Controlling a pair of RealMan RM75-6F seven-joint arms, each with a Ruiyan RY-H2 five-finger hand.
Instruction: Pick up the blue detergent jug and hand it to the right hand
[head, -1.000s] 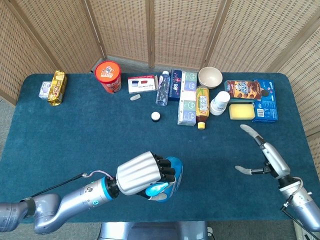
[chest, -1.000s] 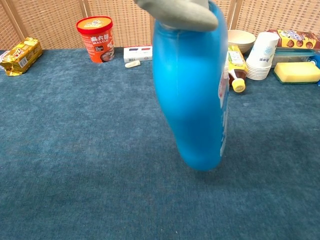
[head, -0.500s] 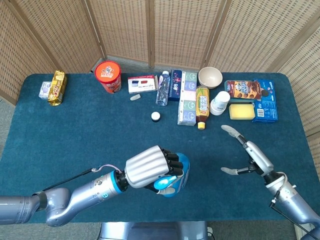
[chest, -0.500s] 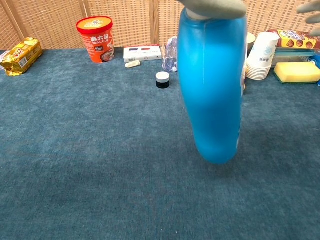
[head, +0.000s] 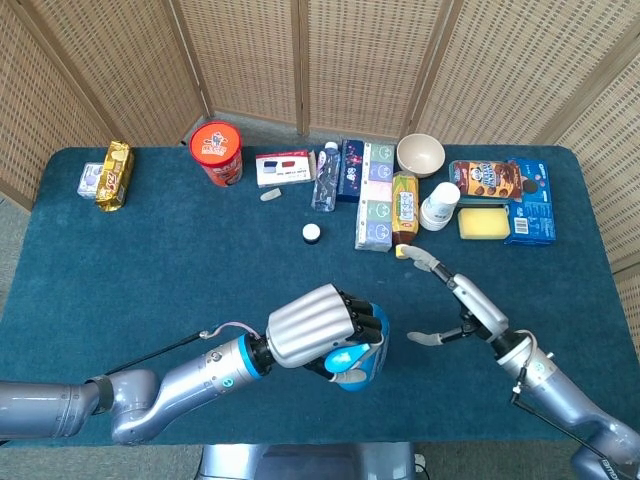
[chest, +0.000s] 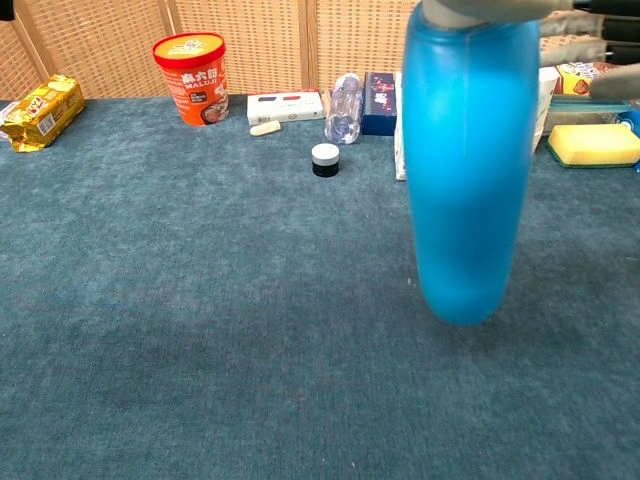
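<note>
My left hand (head: 315, 331) grips the blue detergent jug (head: 362, 360) from the left and holds it off the table near the front edge. In the chest view the blue detergent jug (chest: 468, 165) hangs upright, well above the cloth, with the left hand (chest: 480, 8) at its top. My right hand (head: 463, 308) is open, fingers spread, just right of the jug and apart from it. Its fingers (chest: 590, 25) show at the top right of the chest view, beside the jug's upper part.
The blue table (head: 150, 260) carries a back row: gold snack packs (head: 112, 175), a red noodle cup (head: 217, 152), boxes (head: 285, 167), a bottle (head: 404, 212), a bowl (head: 420, 154), stacked cups (head: 438, 206), a yellow sponge (head: 483, 222) and a cookie pack (head: 500, 180). A small black jar (head: 312, 233) stands alone.
My left hand has carried the jug to the right. My right hand has moved left and forward toward it, still open.
</note>
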